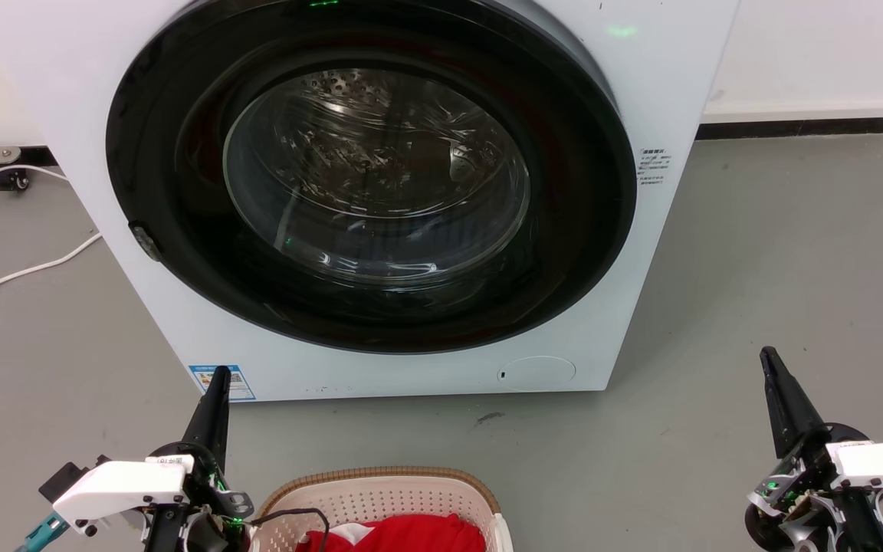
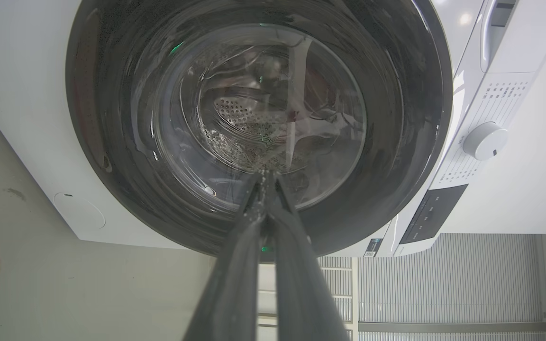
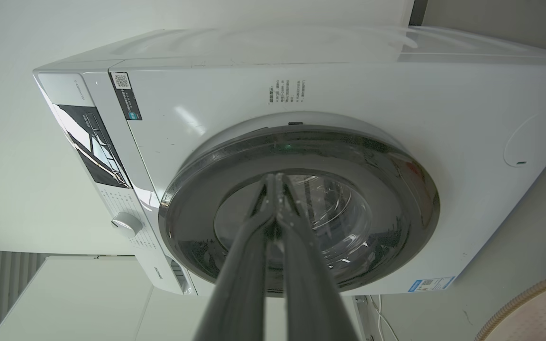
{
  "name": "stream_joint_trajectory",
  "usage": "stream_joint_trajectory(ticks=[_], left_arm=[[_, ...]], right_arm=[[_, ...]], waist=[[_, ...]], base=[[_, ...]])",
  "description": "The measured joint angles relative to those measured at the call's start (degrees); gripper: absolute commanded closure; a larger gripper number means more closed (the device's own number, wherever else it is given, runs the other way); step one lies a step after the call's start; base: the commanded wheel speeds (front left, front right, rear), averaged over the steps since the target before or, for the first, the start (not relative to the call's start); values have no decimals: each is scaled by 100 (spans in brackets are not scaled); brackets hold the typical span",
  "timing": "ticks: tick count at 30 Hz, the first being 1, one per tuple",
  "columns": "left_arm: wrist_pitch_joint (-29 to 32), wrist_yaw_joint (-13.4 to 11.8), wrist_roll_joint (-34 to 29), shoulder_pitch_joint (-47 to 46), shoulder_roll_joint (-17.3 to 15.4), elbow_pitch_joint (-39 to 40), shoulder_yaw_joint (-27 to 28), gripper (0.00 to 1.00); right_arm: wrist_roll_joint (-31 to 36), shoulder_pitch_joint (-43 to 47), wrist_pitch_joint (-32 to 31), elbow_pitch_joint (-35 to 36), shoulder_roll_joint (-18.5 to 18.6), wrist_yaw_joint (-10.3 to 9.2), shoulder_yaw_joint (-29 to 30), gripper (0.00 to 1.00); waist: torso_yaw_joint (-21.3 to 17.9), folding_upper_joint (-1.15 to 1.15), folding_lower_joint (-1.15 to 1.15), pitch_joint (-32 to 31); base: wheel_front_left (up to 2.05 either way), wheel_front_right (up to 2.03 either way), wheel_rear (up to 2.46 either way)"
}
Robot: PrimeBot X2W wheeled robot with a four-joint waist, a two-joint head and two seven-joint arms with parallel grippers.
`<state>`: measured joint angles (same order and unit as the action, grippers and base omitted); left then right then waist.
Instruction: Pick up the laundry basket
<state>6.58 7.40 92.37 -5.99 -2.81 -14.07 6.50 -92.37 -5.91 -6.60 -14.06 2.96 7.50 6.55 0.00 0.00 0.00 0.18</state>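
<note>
Nearest the robot, the laundry basket (image 1: 380, 498) sits on the grey floor (image 1: 794, 268) at the bottom middle of the head view. Its brown woven-look rim curves toward the washer, a red garment (image 1: 403, 533) is heaped inside, and its near half is cut off by the picture's edge. The left gripper (image 1: 218, 377) hangs just beside the basket's left end. The right gripper (image 1: 770, 359) is well apart from its right end, with bare floor between. Both point ahead toward the machine rather than down at the basket. In each wrist view the 2 long dark fingers meet at their tips with nothing between them, so both pincers are closed and empty. Beyond the basket stands a white front-loading washing machine (image 1: 66, 77) with its round dark glass door (image 1: 372, 192) shut. A white cable (image 1: 27, 268) trails over the floor to its left. By the look of it the task is at its opening step, with the arms flanking the basket but no reach begun. The next move likely calls for both pincers to open, tip downward and close in on the 2 short ends. The right arm has the longer way inward. Each would then need a firm hold on a white side handle or the rim, at matching height, so the loaded basket rises level.
</note>
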Motion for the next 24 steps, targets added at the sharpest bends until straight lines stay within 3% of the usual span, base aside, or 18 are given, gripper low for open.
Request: stream_joint_trajectory(ticks=[21,22,24], left_arm=[[0,0,0,0,0,0,0,100],[0,0,0,0,0,0,0,0],[-3,-5,0,43,10,-68,-9,0]], right_arm=[[0,0,0,0,0,-1,0,100],[0,0,0,0,0,0,0,0],[0,47,1,-64,-4,-1,-4,0]], waist=[[0,0,0,0],[0,0,0,0],[0,0,0,0]], base=[[0,0,0],[0,0,0],[0,0,0]])
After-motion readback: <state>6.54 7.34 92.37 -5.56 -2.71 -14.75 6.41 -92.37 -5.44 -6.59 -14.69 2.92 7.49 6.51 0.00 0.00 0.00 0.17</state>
